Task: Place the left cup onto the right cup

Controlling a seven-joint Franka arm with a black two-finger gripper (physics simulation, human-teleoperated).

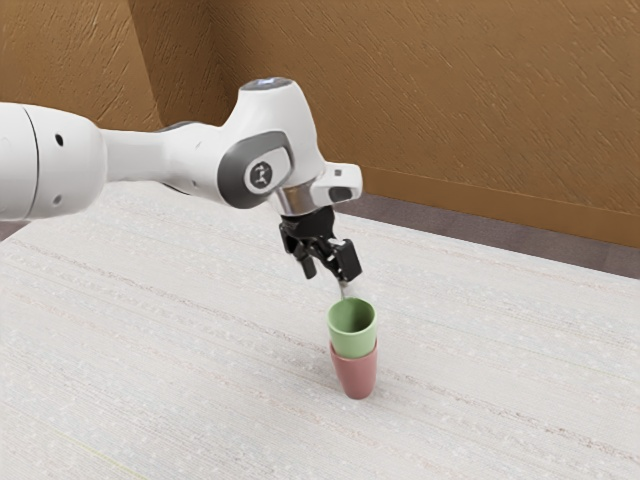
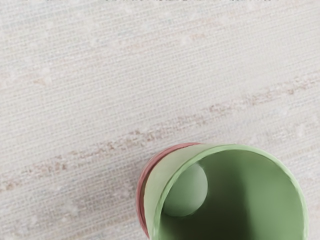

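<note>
A green cup (image 1: 352,326) stands upright, nested in the mouth of a red cup (image 1: 355,374) on the table. My gripper (image 1: 328,282) hangs just above the green cup's far rim, tilted, with its fingers apart and nothing between them. One fingertip (image 1: 343,290) reaches down almost to the rim. In the wrist view the green cup (image 2: 235,200) lies right under my hand, and I look into its hollow. The red cup's rim (image 2: 145,180) peeks out as a thin arc around it.
The pale woven tabletop (image 1: 150,360) stretches wide around the stacked cups. A brown wall (image 1: 480,100) with a dark floor strip runs behind the table's far edge.
</note>
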